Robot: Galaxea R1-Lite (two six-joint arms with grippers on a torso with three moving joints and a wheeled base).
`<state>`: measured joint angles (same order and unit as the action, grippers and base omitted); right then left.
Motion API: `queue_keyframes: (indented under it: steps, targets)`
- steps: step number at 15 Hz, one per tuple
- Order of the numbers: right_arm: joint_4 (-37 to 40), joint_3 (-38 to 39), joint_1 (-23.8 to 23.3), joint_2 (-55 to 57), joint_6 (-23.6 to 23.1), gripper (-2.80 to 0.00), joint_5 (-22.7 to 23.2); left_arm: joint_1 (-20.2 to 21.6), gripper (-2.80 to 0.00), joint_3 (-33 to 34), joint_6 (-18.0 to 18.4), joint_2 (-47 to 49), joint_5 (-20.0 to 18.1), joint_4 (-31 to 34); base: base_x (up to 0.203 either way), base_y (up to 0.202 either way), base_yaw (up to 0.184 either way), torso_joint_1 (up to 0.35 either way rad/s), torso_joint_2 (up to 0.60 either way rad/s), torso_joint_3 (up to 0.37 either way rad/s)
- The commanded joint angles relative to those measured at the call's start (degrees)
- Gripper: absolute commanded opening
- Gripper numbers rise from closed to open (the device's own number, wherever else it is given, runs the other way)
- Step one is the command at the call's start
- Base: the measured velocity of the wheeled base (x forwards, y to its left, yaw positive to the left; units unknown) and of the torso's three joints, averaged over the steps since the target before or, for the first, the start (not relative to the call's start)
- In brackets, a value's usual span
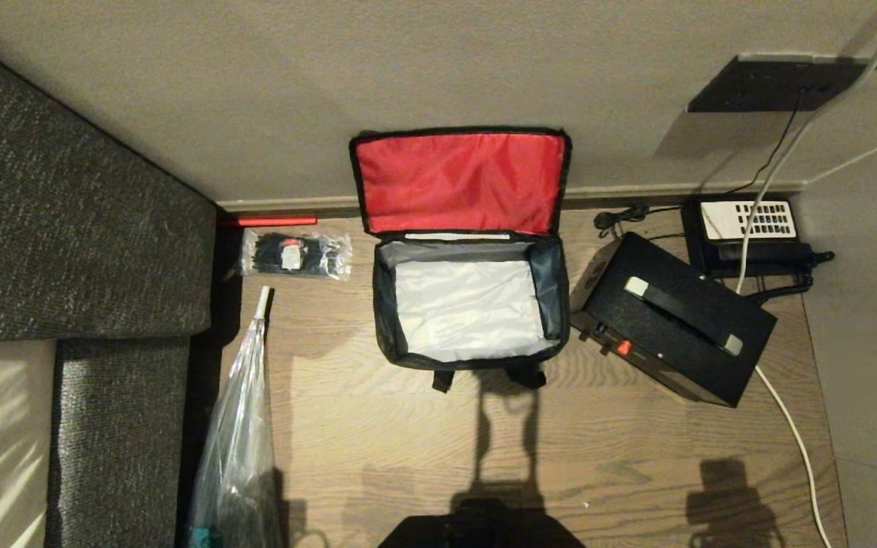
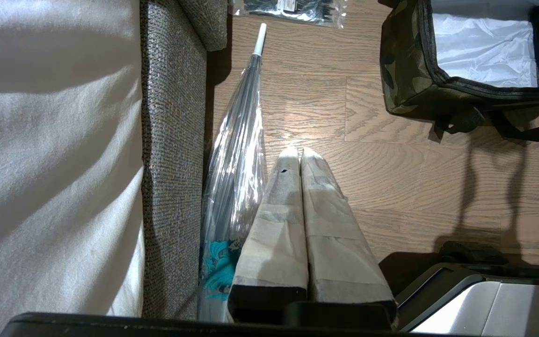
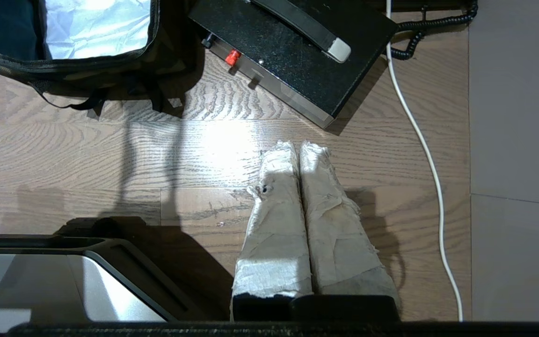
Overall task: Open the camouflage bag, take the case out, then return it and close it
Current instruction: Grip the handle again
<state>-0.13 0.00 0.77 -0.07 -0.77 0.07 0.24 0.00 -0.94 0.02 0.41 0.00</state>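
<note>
Now both grippers hang clenched and empty, and returning the case crooked could snag the bag rim.

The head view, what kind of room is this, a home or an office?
Probably a hotel room or a living room: a wooden floor, a grey upholstered sofa along the wall, and a black telephone on the floor beside the open camouflage bag.

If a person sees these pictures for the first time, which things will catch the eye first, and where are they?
The camouflage bag stands open in the middle of the wooden floor, its red lid lining raised against the wall and its silver interior empty. The black case lies on the floor just to its right, tilted, near a telephone. A clear folded umbrella lies along the sofa on the left.
</note>
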Motion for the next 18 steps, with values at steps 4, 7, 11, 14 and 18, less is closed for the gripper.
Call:
queue_keyframes:
  steps: [4,7,11,14,18]
  targets:
    - [-0.04,0.0,0.02,-0.1,-0.02,-2.8,0.01,0.05,-2.8,0.18,-0.03,-0.11,0.02,0.0,0.0,0.0,0.0,0.0,0.0,0.0]
    - [-0.04,0.0,0.02,-0.1,-0.02,-2.8,0.01,0.02,-2.8,0.18,-0.03,-0.11,0.02,0.0,0.0,0.0,0.0,0.0,0.0,0.0]
    - [-0.04,0.0,0.02,-0.1,-0.02,-2.8,0.01,0.02,-2.8,0.18,-0.03,-0.11,0.02,0.0,0.0,0.0,0.0,0.0,0.0,0.0]
    - [-0.04,0.0,0.02,-0.1,-0.02,-2.8,0.01,0.02,-2.8,0.18,-0.03,-0.11,0.02,0.0,0.0,0.0,0.0,0.0,0.0,0.0]
    - [-0.04,0.0,0.02,-0.1,-0.02,-2.8,0.01,0.03,-2.8,0.18,-0.03,-0.11,0.02,0.0,0.0,0.0,0.0,0.0,0.0,0.0]
